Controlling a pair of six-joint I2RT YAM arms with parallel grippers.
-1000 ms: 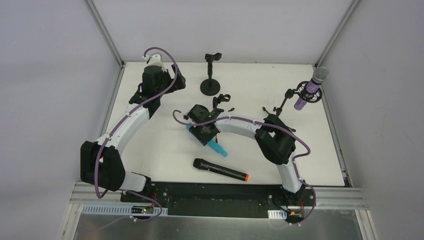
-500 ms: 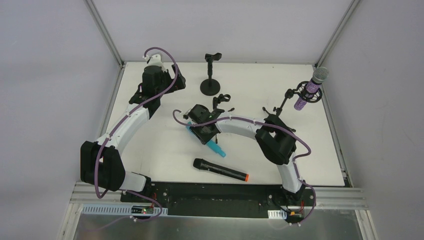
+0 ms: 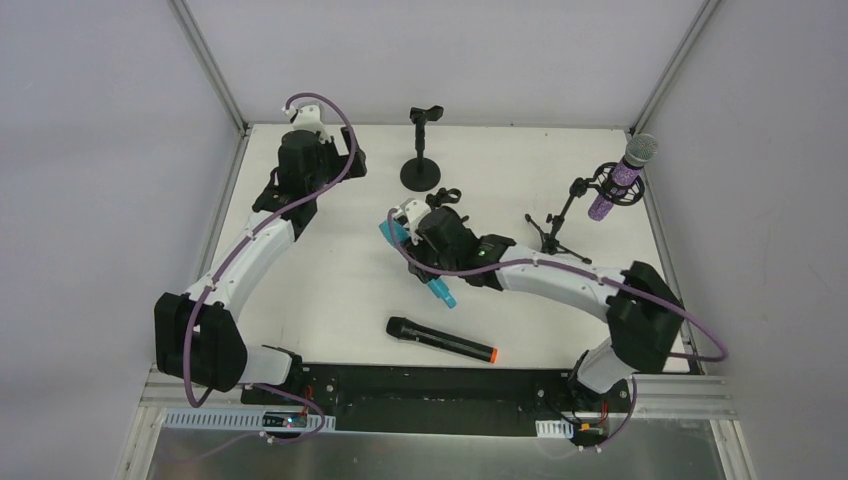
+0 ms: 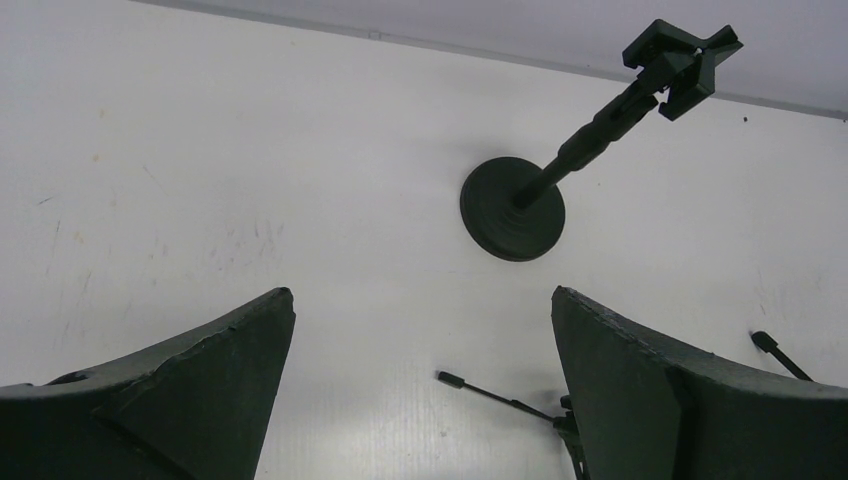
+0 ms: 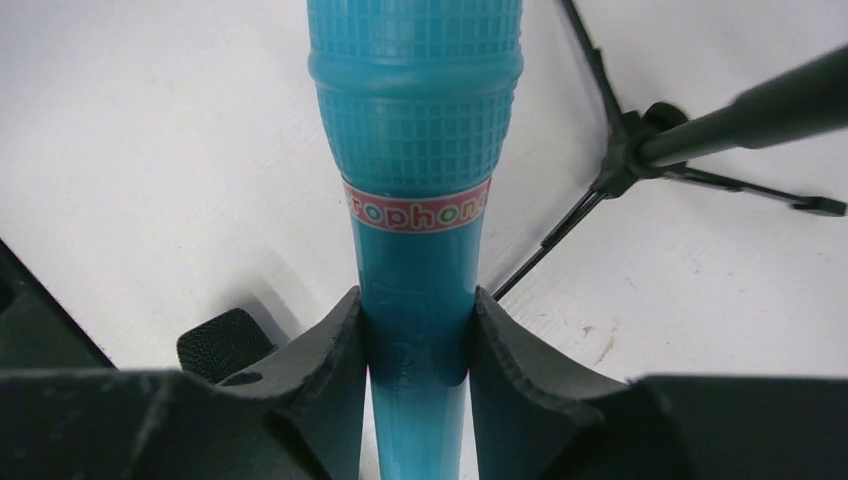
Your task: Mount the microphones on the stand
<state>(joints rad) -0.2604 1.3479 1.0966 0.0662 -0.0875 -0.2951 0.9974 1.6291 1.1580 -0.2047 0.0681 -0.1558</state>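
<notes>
Swung outward since the earlier frame, the right arm has carried the right gripper (image 5: pixel 418 325) upward, its fingers pinching the turquoise microphone (image 5: pixel 415 120). The black microphone (image 3: pixel 441 339) lies nearer on the table. Farther back, the left gripper (image 4: pixel 420 300) hangs spread wide and empty, and the purple microphone (image 3: pixel 620 180) sits clipped far right.

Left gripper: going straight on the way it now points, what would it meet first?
Probably the bare table, just short of the round-base stand. Nothing else shows between its open fingers, though depth is unclear.

Microphones, three: one turquoise microphone (image 3: pixel 440 291), one purple microphone (image 3: pixel 620 180), one black microphone (image 3: pixel 440 340). Stands, three: one round-base stand (image 3: pixel 420 172); relative to it, one front tripod stand (image 3: pixel 447 199), one right tripod stand (image 3: pixel 556 226).
</notes>
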